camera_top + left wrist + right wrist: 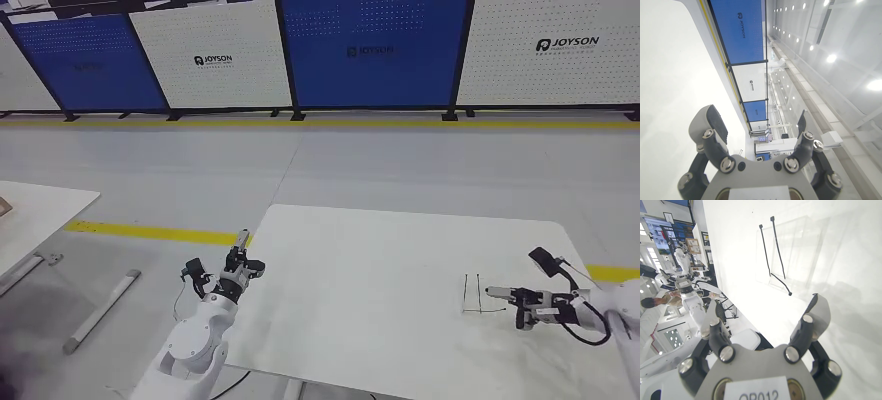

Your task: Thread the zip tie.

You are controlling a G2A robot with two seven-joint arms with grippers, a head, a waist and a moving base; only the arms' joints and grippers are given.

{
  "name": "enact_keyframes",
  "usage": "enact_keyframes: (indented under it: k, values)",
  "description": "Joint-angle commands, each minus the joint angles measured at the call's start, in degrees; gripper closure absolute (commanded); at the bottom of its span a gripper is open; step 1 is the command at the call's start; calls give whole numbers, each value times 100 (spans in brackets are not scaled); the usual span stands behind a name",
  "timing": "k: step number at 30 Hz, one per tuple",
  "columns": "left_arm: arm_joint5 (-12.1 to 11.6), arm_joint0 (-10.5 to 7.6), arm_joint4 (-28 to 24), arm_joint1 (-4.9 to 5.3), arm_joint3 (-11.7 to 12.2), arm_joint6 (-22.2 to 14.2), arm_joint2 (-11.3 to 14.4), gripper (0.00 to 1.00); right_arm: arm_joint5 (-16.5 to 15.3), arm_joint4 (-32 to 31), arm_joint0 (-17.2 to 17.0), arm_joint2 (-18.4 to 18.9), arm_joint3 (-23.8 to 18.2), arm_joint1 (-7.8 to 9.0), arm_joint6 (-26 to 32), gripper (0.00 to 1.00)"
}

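Note:
Three black zip ties lie on a clear flat plate (802, 247) near the right end of the white table (380, 300). Two ties (764, 249) (778, 249) lie side by side, and a shorter curved tie (781, 283) crosses below their tails. In the top view the zip ties (467, 292) show as thin dark lines. My right gripper (763, 299) (495, 293) is open just short of the ties, holding nothing. My left gripper (757, 110) (241, 240) is open and empty at the table's left edge, far from the ties.
A second white table (40, 215) stands off to the left. A pale bar (100, 310) lies on the floor between the tables. Blue and white panels (370, 50) line the back behind a yellow floor line.

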Motion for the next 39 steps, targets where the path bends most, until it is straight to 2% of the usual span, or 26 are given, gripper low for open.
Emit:
enact_keyframes:
  k: [1, 6, 14, 15, 16, 17, 19, 23, 30, 39]
  values:
    - [0, 0, 0, 0, 0, 0, 0, 0, 0, -2, -2, 2, -3, 0, 0, 0]
    - [0, 0, 0, 0, 0, 0, 0, 0, 41, 70, -13, 10, 71, -5, -94, 0]
    - [0, 0, 0, 0, 0, 0, 0, 0, 173, 28, 268, -256, 464, -39, -271, 0]
    - [0, 0, 0, 0, 0, 0, 0, 0, 162, 30, 298, -275, 508, -40, -272, 27]
    - [0, 0, 0, 0, 0, 0, 0, 0, 154, 23, 332, -292, 556, -37, -262, 48]
    - [0, 0, 0, 0, 0, 0, 0, 0, 167, -26, 354, -307, 580, -31, -271, 54]
    - [0, 0, 0, 0, 0, 0, 0, 0, 215, -112, 381, -337, 583, -20, -299, 55]
    - [0, 0, 0, 0, 0, 0, 0, 0, 257, -174, 388, -341, 574, 10, -291, 63]
    - [0, 0, 0, 0, 0, 0, 0, 0, 333, -247, 349, -367, 475, 60, -195, 62]
    - [0, 0, 0, 0, 0, 0, 0, 0, 470, -354, 333, -475, 432, 91, -231, 69]
